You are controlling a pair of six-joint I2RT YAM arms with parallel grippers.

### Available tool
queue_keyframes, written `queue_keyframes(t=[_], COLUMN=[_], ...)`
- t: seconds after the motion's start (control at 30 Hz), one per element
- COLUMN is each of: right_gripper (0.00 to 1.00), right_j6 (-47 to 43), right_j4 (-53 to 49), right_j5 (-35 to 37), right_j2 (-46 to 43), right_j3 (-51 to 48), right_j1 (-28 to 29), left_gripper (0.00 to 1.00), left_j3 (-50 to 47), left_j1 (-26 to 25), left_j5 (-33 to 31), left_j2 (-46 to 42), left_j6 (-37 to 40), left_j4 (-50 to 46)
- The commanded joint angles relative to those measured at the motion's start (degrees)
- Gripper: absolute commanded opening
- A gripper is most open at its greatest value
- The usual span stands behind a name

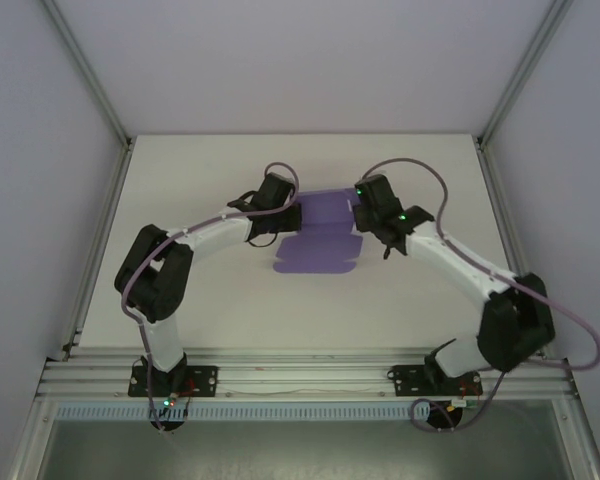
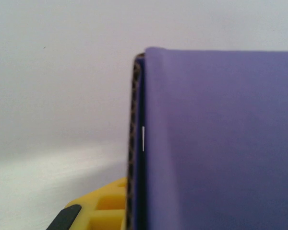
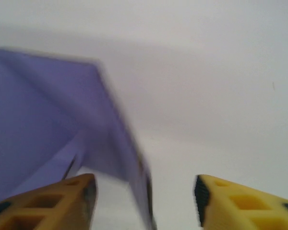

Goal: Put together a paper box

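The paper box [image 1: 320, 245] is a purple die-cut card in the middle of the white table, its far part raised between the two arms. My left gripper [image 1: 296, 214] holds the card's left side. In the left wrist view the purple panel [image 2: 221, 143] stands edge-on against one yellow finger [image 2: 108, 206], and the other finger is hidden behind it. My right gripper [image 1: 360, 212] is at the card's right side. Its yellow fingers [image 3: 62, 203] stand apart, with a blurred purple flap [image 3: 110, 143] rising between them, nearer the left finger.
White enclosure walls and aluminium posts [image 1: 90, 90] bound the table on three sides. A metal rail [image 1: 300, 375] runs along the near edge by the arm bases. Bare white table [image 1: 310, 310] lies in front of the card.
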Motion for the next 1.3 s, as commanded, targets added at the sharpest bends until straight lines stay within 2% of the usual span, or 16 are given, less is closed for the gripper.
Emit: queue_keyframes(t=[0.0, 0.1, 0.23, 0.4, 0.53, 0.7, 0.87, 0.97, 1.1, 1.27], right_gripper=[0.7, 0.8, 0.83, 0.84, 0.84, 0.82, 0.77, 0.73, 0.64, 0.61], right_j6=[-2.8, -2.5, 2.2, 6.5, 7.1, 4.2, 1.6, 1.9, 0.9, -0.4], right_j4=[-0.9, 1.9, 6.3, 5.5, 8.4, 9.2, 10.8, 13.4, 11.5, 11.5], right_j5=[-5.9, -9.1, -12.0, -15.1, -26.2, -38.0, -60.2, -68.7, -68.2, -64.5], right_j2=[-8.6, -16.4, -23.6, -21.9, -16.6, -9.0, -4.6, -2.5, 1.0, 3.6], right_j3=[-3.0, -6.9, -10.7, -10.4, -10.3, -7.4, -5.4, -5.9, -4.5, -2.7], right_j1=[-0.1, -2.4, -9.4, -18.7, -22.2, -22.9, -22.8, -22.6, -21.7, -19.2], left_gripper=[0.0, 0.0, 0.0, 0.0, 0.0, 0.0, 0.0, 0.0, 0.0, 0.0], left_j3=[-0.1, -0.7, -1.0, -1.6, -1.9, -2.6, -2.3, -2.0, -0.9, -0.4], left_j1=[0.2, 0.2, 0.2, 0.3, 0.2, 0.2, 0.2, 0.2, 0.2, 0.2], left_j5=[1.4, 1.8, 2.1, 3.2, 3.2, 3.6, 2.8, 3.3, 4.0, 4.5], left_j2=[-1.4, -1.9, -2.5, -3.3, -4.0, -5.0, -4.8, -4.2, -3.5, -3.5], left_j6=[2.3, 3.1, 3.6, 4.1, 4.5, 4.9, 4.7, 4.4, 4.7, 4.8], left_j4=[2.7, 3.4, 4.1, 5.4, 5.7, 6.2, 5.9, 6.0, 5.4, 5.3])
